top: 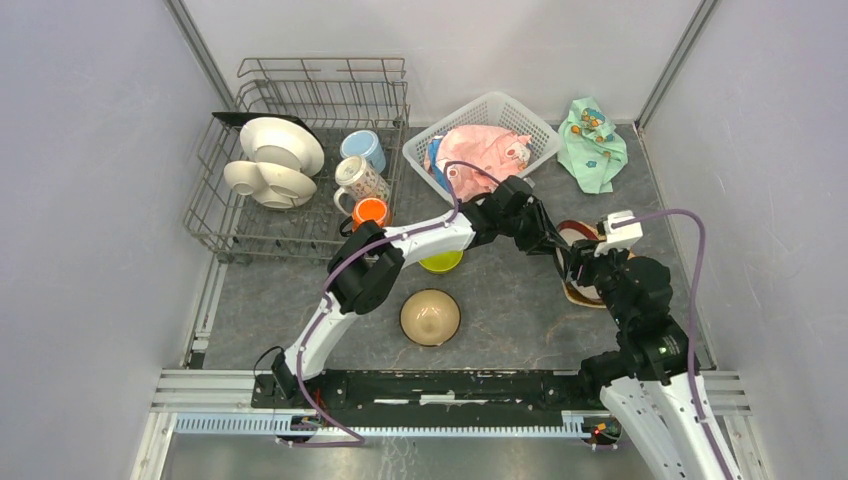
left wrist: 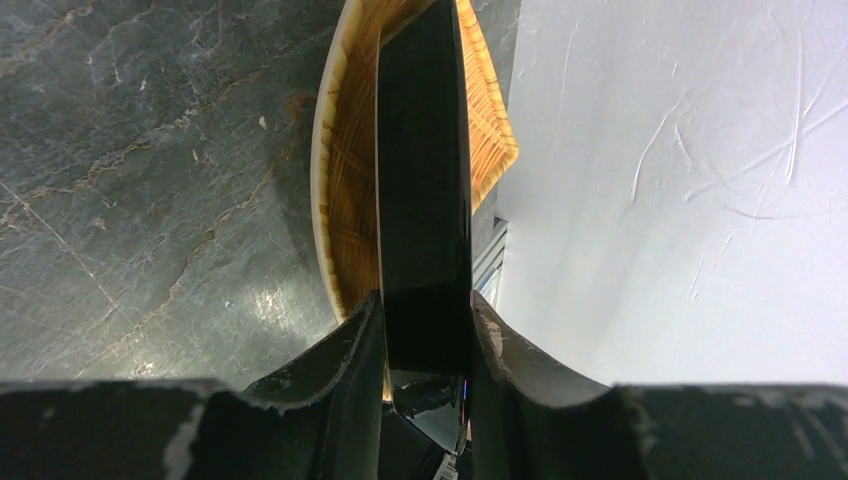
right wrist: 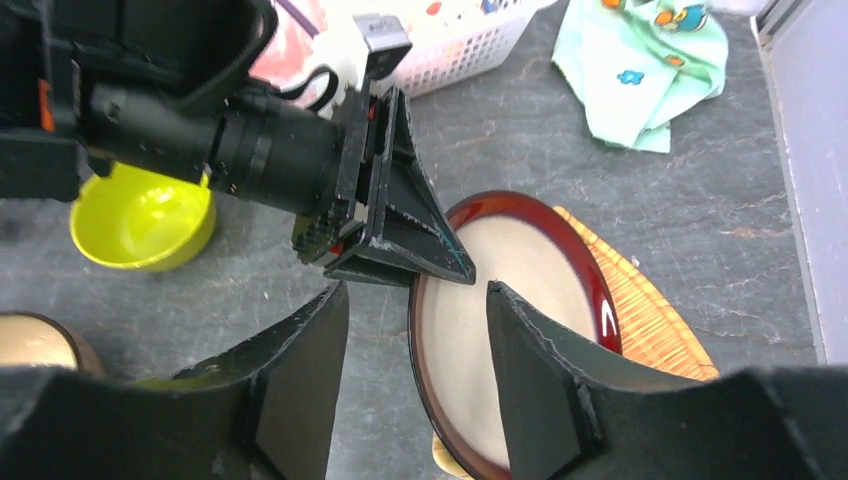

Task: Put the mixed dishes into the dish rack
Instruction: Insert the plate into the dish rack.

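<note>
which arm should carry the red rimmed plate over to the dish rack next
Left. The left gripper is clamped on the edge of the red-rimmed plate, and the dish rack sits far left, on that arm's side. The right gripper stands open around the rim, gripping nothing.

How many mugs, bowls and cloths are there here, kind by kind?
Mugs: 3 (light-blue mug, white patterned mug, orange mug, all in the dish rack)
Bowls: at least 4 (lime-green bowl, tan bowl, white bowls in the dish rack)
Cloths: 2 (pink cloth, mint-green cloth)
Total: at least 9
</note>
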You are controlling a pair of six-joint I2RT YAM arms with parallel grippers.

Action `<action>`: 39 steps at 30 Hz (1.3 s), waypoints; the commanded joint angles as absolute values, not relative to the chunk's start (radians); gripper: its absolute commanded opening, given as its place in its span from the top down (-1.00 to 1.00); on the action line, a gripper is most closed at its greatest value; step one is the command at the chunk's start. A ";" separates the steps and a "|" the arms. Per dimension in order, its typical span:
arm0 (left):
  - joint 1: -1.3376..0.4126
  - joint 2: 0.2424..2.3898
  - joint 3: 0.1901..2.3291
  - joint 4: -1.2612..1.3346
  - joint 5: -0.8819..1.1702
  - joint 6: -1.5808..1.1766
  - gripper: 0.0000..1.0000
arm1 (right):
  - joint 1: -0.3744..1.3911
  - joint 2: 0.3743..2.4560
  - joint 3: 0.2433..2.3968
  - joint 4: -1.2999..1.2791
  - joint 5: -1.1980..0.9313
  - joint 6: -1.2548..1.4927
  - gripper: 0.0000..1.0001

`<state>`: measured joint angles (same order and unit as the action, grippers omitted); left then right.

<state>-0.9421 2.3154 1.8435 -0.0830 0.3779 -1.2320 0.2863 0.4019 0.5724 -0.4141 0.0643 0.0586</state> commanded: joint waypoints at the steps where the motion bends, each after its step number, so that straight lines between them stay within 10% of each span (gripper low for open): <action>1: -0.927 2.252 1.960 -0.049 0.406 -1.250 0.69 | 0.291 0.407 0.700 -0.492 0.124 0.144 -0.22; 15: -0.925 2.127 2.037 -0.204 0.294 -1.167 0.79 | 0.292 0.458 0.899 -0.605 0.234 0.258 -0.95; 39: -0.859 1.414 1.766 -0.657 -0.611 -1.013 0.96 | 0.294 0.525 1.008 -0.708 0.215 0.146 -0.96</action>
<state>-0.8764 1.5585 1.8011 -0.6666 -0.4049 -1.0229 0.2882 0.5129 0.9691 -0.7174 0.2035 0.1684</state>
